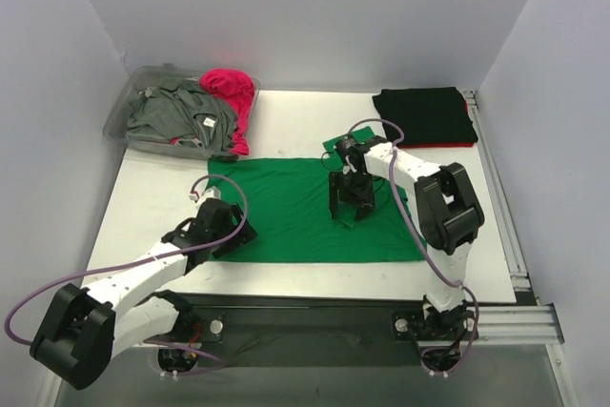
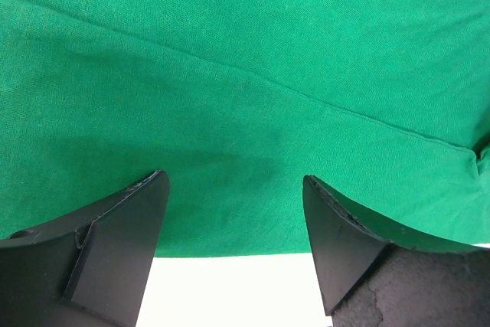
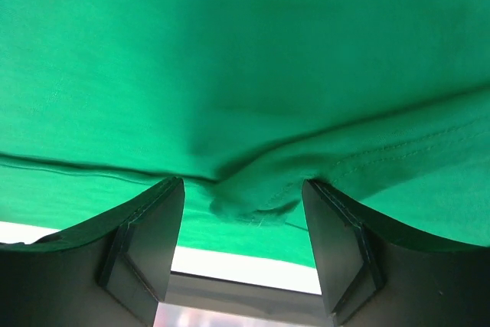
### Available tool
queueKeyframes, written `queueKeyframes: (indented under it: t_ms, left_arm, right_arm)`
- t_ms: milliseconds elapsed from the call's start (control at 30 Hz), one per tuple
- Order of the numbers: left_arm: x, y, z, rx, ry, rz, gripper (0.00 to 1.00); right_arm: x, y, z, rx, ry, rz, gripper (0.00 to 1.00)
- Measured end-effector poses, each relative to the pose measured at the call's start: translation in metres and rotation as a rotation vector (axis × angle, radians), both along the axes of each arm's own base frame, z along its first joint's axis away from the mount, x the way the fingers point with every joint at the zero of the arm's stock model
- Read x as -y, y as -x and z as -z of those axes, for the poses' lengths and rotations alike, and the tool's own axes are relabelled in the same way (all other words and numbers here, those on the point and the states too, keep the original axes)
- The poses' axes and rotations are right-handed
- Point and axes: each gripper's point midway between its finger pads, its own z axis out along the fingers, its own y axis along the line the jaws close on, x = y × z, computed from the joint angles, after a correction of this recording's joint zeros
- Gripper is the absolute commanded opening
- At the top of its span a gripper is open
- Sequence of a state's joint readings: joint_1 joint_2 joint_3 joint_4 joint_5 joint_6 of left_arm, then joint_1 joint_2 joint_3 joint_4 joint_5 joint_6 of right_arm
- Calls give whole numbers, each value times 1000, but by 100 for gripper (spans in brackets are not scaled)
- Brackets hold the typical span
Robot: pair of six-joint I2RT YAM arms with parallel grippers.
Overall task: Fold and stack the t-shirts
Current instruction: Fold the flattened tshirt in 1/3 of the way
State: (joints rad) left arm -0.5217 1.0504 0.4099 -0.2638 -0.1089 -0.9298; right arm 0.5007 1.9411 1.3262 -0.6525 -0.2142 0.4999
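Your left gripper (image 2: 233, 178) sits spread over the green t-shirt (image 1: 295, 212) near its edge; your right gripper (image 3: 243, 183) spread too, a fold bunched between its fingers.

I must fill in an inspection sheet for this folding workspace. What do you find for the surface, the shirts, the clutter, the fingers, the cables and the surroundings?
Surface: white table, no stains seen.
Job's things: bright green cloth t-shirt spread flat at the centre; black cloth t-shirt folded at the far right corner; grey cloth t-shirt and magenta pink cloth t-shirt crumpled in the bin.
Clutter: clear plastic bin at the far left corner; nothing else seen.
Grippers: left gripper, fingers apart over the green shirt's edge; right gripper, fingers apart around a raised fold of it.
Cables: a purple-grey cable loops along each arm.
Surroundings: plain white walls; metal rail on the right.
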Motion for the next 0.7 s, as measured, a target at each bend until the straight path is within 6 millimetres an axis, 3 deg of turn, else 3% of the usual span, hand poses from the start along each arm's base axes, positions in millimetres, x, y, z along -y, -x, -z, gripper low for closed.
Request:
queueKeyframes:
  t_ms: [367,533,700]
  left_arm:
    - [0,1,0,-2,0,-1,83]
    - [-1,2,0,-6,-3,-1,83]
    - [-10,11,-1,-35,-38,-2,83]
  right_arm:
    - [-48,-60,-18,80,-132,16,64]
    - [-60,-74,-36,123,-186,16,69]
    - [-51,-66,-55,150,-207,27,73]
